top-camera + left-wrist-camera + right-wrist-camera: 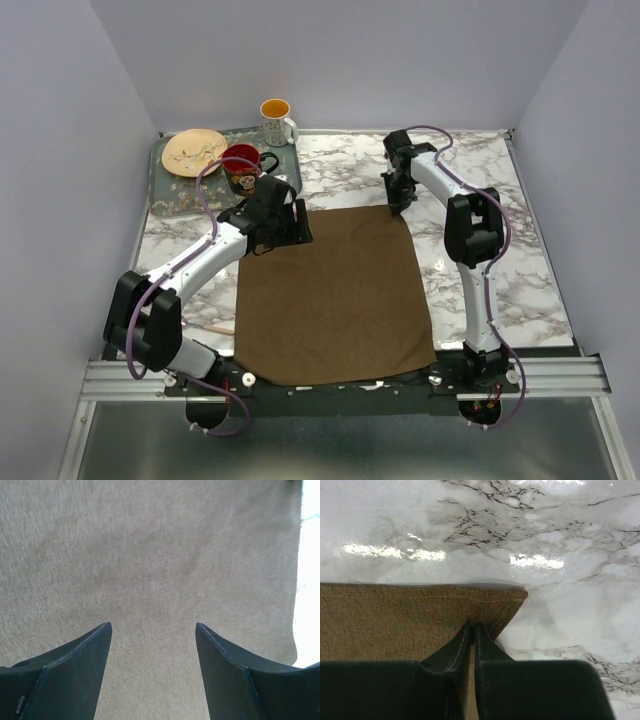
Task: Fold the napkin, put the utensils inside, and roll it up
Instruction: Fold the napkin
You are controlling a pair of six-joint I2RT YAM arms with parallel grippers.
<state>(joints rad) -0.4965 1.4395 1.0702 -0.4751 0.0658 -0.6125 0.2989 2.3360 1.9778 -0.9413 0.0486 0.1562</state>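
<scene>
Lavender walls are boxing in the marble counter, and the brown napkin is lying spread flat in the middle of it, one edge hanging close to the arm bases.

The left arm is stretching forward in a low bend with its wrist tipped down. The left jaws are standing wide apart over the cloth's far left corner with nothing between them, and fabric is filling the space beneath and ahead of them.

The right arm is rising from its base, folding at the elbow and reaching inward. The right jaws are pinched together on the napkin's far right corner, with bare marble just beyond their tips.

Well behind the left jaws, a slim pale spoon handle is peeking out beside that arm's elbow. Beyond them, a tray is holding a plate and a red mug.
</scene>
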